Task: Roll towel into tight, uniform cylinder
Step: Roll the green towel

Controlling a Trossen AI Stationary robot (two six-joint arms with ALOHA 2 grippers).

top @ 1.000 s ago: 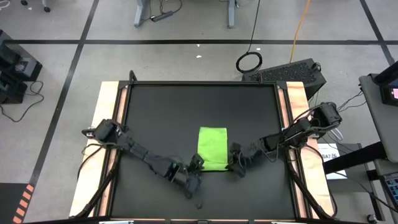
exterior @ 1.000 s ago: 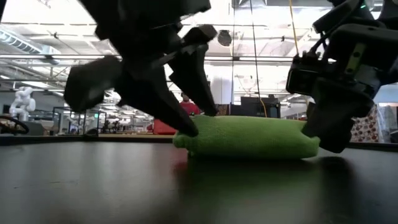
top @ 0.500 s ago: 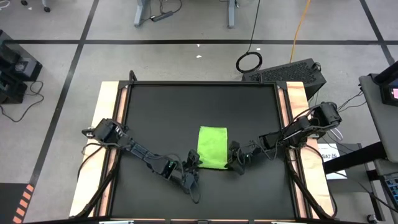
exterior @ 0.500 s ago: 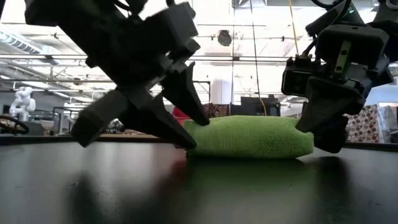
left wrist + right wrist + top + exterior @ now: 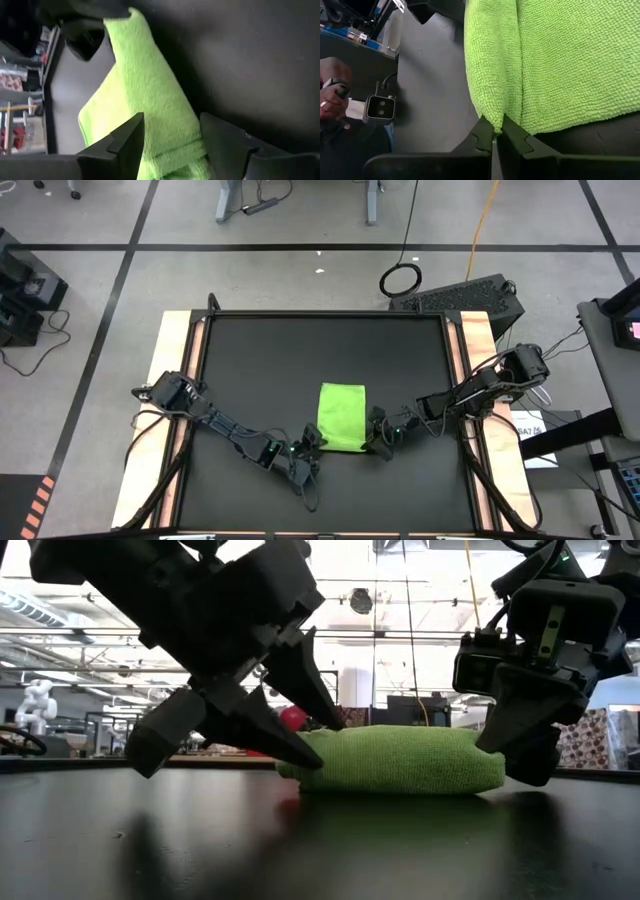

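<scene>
The lime-green towel (image 5: 342, 416) lies folded on the black table (image 5: 260, 360), bulging into a low hump (image 5: 400, 760) in the low view. My left gripper (image 5: 312, 442) is open at the towel's near left corner. One finger (image 5: 322, 705) stands over the towel's left end (image 5: 290, 762) and the other (image 5: 285, 740) lies low beside it. The left wrist view shows the thick edge (image 5: 170, 145) between the two fingers. My right gripper (image 5: 378, 444) is shut on the near right corner. My left gripper has the towel's thick left end between its open fingers (image 5: 127, 145); whether they touch it I cannot tell. My right gripper pinches a raised fold of the towel's edge (image 5: 496, 122) between its two fingertips at the near right corner. Its fingers slant down from the table's right side. The towel lies on the table.
Wooden rails (image 5: 178, 380) run along the table's left and right sides. A small camera (image 5: 380, 107) sits at the table's edge, with a person's hand (image 5: 330, 100) beyond it. A black case (image 5: 470, 295) stands off the far right corner.
My left gripper has sunk toward the table and tipped flatter, and its open fingers now stand about the towel's left end. The towel's hump has risen slightly. The gap between the fingers has not changed.
</scene>
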